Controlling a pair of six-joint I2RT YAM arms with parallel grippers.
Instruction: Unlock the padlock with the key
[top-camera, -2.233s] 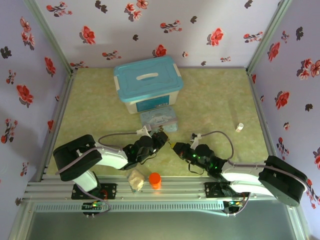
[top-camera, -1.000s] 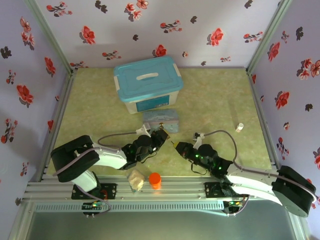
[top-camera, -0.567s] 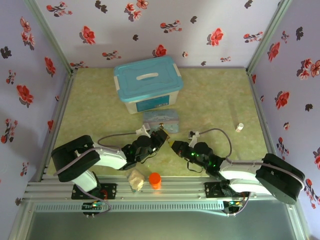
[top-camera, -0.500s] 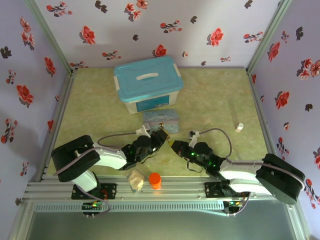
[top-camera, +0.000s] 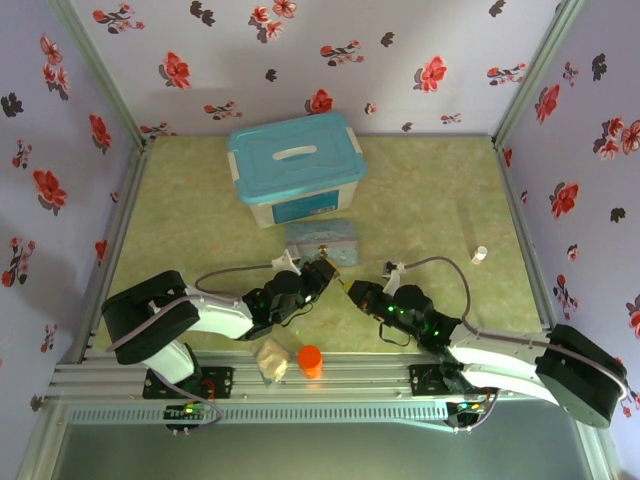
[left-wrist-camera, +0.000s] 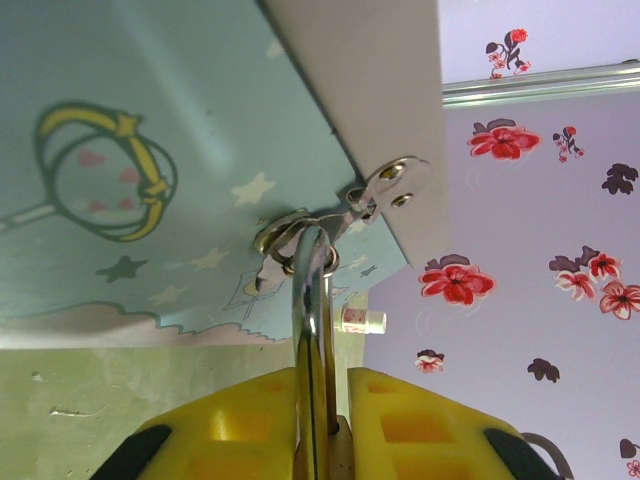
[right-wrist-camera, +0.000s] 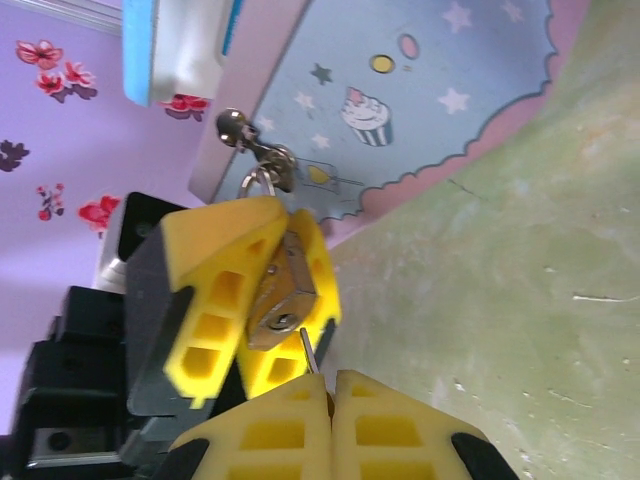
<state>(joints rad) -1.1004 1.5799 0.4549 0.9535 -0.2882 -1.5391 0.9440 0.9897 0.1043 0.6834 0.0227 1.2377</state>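
Pinching the padlock (right-wrist-camera: 275, 310) between its yellow pads, the left gripper (left-wrist-camera: 322, 395) holds it up against the pale-blue tin (right-wrist-camera: 400, 90) – shackle threaded through the hasp (left-wrist-camera: 385, 185). The right gripper (right-wrist-camera: 332, 385) is clamped on the key (right-wrist-camera: 309, 352), its tip just under the lock body – whether it is touching I can't quite tell.

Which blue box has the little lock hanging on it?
The small pale-blue cartoon tin, not the big teal-lidded box behind it. The padlock, pinched by the left fingers, hangs from the tin's silver clasp.
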